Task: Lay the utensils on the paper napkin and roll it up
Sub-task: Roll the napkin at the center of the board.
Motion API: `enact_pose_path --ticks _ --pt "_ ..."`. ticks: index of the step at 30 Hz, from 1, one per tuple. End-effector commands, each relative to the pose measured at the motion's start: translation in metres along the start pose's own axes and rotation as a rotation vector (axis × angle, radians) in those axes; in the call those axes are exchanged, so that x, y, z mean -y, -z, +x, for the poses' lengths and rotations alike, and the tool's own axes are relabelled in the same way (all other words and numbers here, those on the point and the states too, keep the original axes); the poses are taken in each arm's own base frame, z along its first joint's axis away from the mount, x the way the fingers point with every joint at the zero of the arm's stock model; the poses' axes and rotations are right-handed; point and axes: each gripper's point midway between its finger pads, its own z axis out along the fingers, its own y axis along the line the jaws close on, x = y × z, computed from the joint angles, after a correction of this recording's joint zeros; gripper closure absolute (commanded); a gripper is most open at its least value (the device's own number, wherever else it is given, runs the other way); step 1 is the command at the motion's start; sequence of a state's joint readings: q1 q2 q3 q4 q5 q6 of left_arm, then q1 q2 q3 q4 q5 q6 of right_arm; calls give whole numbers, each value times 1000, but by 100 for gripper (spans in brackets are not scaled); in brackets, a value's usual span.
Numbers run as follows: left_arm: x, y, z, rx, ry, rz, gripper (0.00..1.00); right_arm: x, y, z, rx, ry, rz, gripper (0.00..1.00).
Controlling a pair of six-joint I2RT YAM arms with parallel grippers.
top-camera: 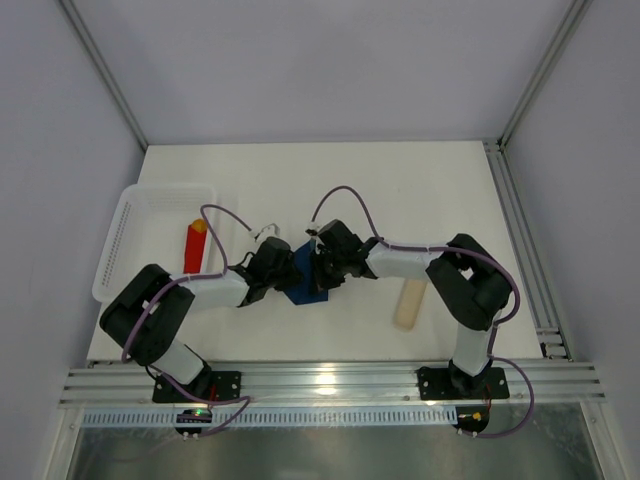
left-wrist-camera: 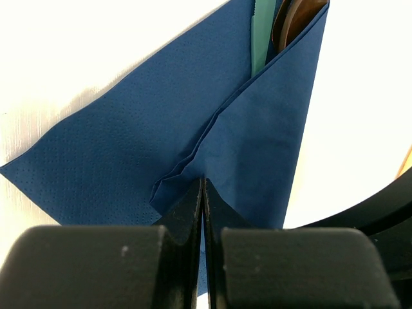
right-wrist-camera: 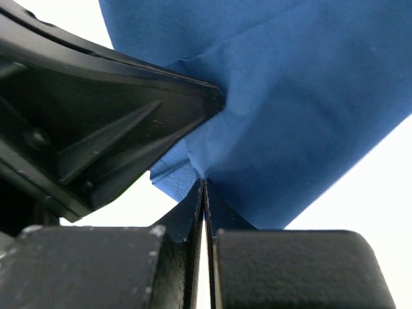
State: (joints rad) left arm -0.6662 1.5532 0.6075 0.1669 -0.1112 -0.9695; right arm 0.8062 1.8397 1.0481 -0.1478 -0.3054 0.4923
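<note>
The paper napkin (top-camera: pixel 303 289) lies between both wrists at the table's middle, mostly hidden by them from above. In the left wrist view the napkin (left-wrist-camera: pixel 116 148) is folded over the utensils (left-wrist-camera: pixel 293 22); only a copper-brown tip and a teal-green strip (left-wrist-camera: pixel 262 45) stick out at its far end. My left gripper (left-wrist-camera: pixel 203 181) is shut, pinching a creased fold of the paper. My right gripper (right-wrist-camera: pixel 205 181) is shut too, nipping the napkin (right-wrist-camera: pixel 309 96) from the other side. The left gripper's black fingers (right-wrist-camera: pixel 96 122) show right beside it.
A white perforated basket (top-camera: pixel 130 210) stands at the left, with a red block with an orange tip (top-camera: pixel 195 248) by its right wall. A pale beige bar (top-camera: pixel 410 303) lies right of the napkin. Aluminium rails run along the near and right edges.
</note>
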Motion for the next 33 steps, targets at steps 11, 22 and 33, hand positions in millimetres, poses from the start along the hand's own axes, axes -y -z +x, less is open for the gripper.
enact_pose_path --ticks 11,22,33 --pt "-15 2 15 -54 -4 -35 100 -14 6 -5 61 6 -78 96" --pt "-13 6 14 -49 0 -27 100 -59 27 -7 116 110 -345 96" --pt "-13 10 16 -52 3 -17 100 -57 6 1 69 86 -383 97"
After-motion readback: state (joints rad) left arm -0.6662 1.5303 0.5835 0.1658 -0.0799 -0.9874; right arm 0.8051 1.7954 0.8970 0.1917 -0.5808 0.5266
